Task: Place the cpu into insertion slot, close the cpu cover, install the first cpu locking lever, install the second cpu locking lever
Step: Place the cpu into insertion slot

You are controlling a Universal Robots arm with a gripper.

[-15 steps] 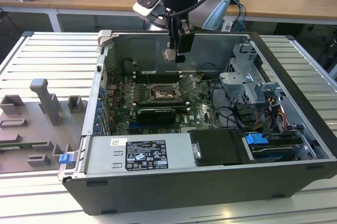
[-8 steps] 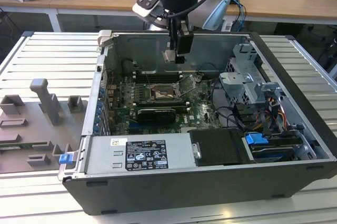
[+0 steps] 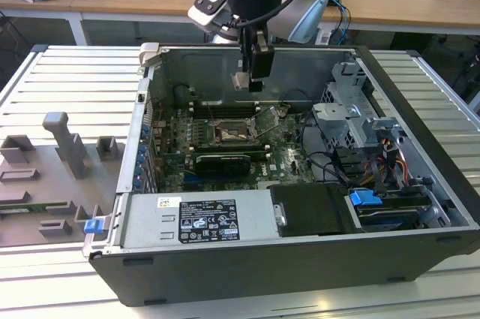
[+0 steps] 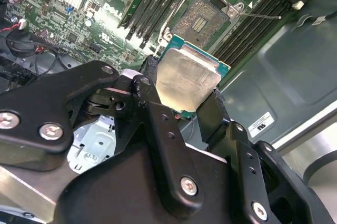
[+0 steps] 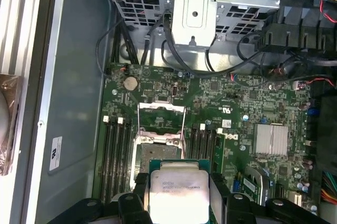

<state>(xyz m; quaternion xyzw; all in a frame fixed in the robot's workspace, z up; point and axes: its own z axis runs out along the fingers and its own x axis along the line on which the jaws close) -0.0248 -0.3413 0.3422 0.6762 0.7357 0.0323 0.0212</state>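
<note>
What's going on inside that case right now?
The arm's black tool is shut on the small, flat, silvery-grey square cpu, holding it above the green circuit board inside the open computer case. The square, metal-rimmed insertion slot sits empty, and the thin, shiny metal cpu cover stands hinged open. The cpu is not yet seated.

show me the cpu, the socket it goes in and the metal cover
cpu [image 4: 187, 79], second wrist view, middle of its silvery face
socket [image 4: 201, 19], second wrist view, its dark centre
cover [image 5: 160, 107], first wrist view, the frame bar farthest from the socket
</note>
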